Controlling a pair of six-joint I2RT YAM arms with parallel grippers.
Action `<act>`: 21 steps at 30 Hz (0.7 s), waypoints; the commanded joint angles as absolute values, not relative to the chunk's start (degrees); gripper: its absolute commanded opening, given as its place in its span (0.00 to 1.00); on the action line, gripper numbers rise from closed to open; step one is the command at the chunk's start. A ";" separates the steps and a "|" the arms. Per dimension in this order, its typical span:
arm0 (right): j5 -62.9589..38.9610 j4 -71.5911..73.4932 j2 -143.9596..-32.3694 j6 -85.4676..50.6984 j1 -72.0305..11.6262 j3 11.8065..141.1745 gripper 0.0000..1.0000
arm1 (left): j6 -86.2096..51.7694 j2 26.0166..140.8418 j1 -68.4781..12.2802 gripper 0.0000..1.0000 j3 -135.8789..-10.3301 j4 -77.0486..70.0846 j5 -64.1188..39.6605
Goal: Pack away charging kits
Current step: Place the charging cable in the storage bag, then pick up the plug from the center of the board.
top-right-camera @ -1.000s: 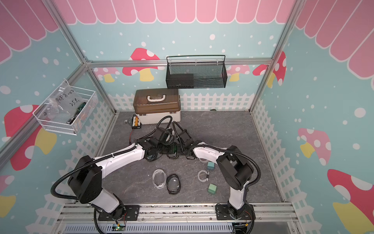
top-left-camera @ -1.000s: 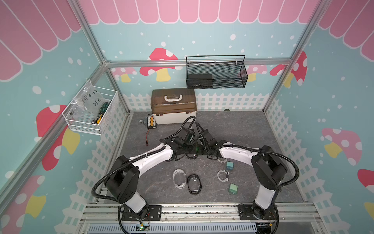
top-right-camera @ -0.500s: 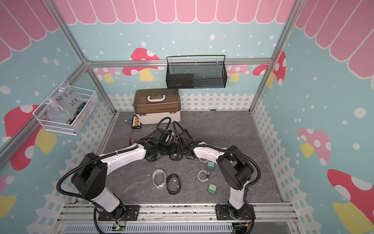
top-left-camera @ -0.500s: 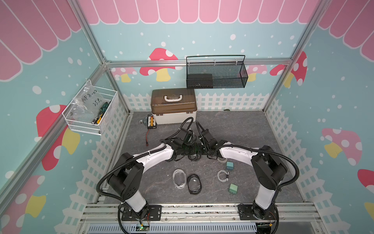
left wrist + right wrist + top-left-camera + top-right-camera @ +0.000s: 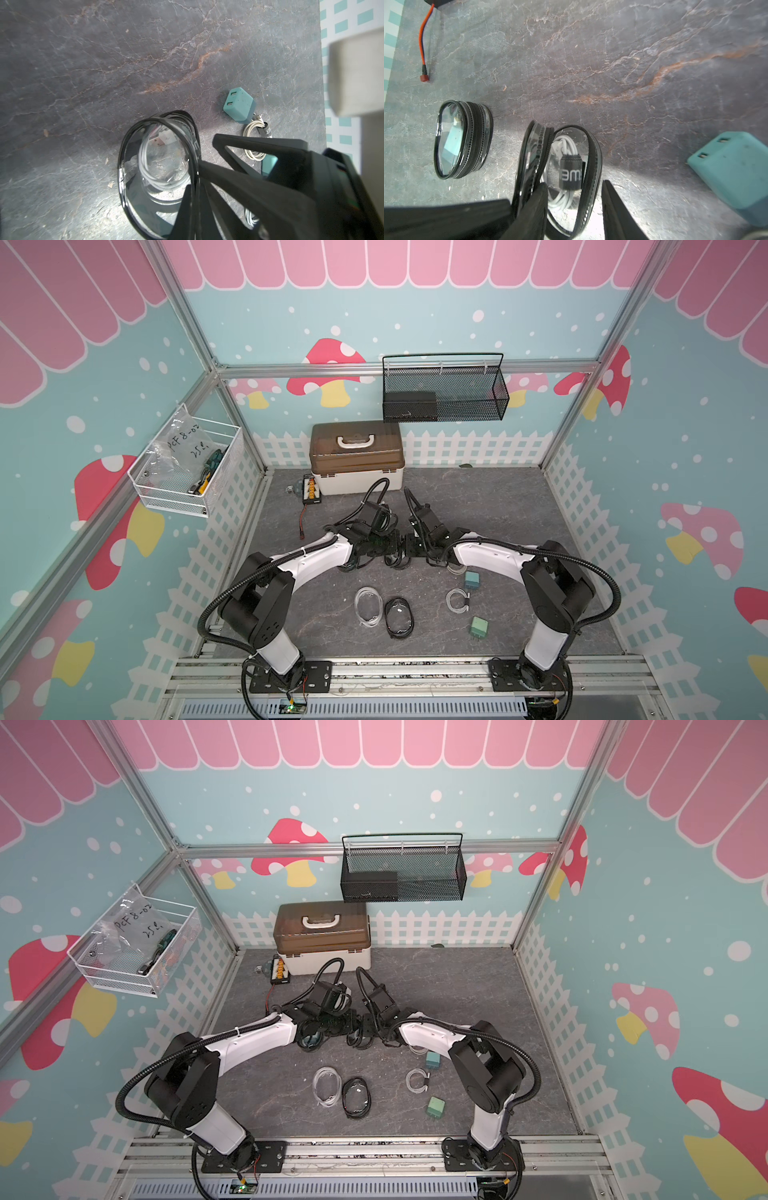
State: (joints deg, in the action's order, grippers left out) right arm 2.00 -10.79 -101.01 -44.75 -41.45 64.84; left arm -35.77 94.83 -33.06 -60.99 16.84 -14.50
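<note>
Top view: left hand (image 5: 387, 546) and right hand (image 5: 410, 546) tip to tip, low over table (image 5: 498, 506); black-rimmed pouch (image 5: 395, 562) at both fingertips.
Left wrist: left hand (image 5: 196, 176) pinching pouch rim; white cable (image 5: 164, 139) coiled inside; teal plug (image 5: 239, 106) on table ahead of fingertips, apart.
Right wrist: right hand (image 5: 574, 184) spread, unzipped pouch rim between fingers; second pouch (image 5: 463, 141), zipped, lying ahead, well apart.

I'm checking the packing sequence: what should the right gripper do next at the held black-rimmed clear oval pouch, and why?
Probably ease the right gripper back, clear of the black-rimmed clear oval pouch. The coiled white cable already lies inside, the right jaws stand apart holding nothing, and the left gripper pinches the rim, so fetching the teal plug could follow.
</note>
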 commanded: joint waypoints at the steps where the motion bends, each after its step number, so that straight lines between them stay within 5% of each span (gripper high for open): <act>1: 5.84 -12.90 -97.68 -43.87 -39.90 63.85 0.42 | -36.21 93.99 -32.77 0.00 -60.13 15.81 -13.13; 12: 9.96 -12.90 -96.23 -34.48 -29.74 60.72 0.79 | -34.65 91.40 -33.04 0.00 -61.88 22.36 -6.07; 21: 8.75 -14.68 -105.41 -27.87 -29.26 64.95 0.81 | -33.09 92.95 -34.45 0.00 -65.78 28.98 0.01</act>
State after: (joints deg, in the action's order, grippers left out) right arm 8.93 -12.80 -103.85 -30.96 -29.06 63.51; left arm -34.22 92.88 -34.13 -63.31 26.15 -3.14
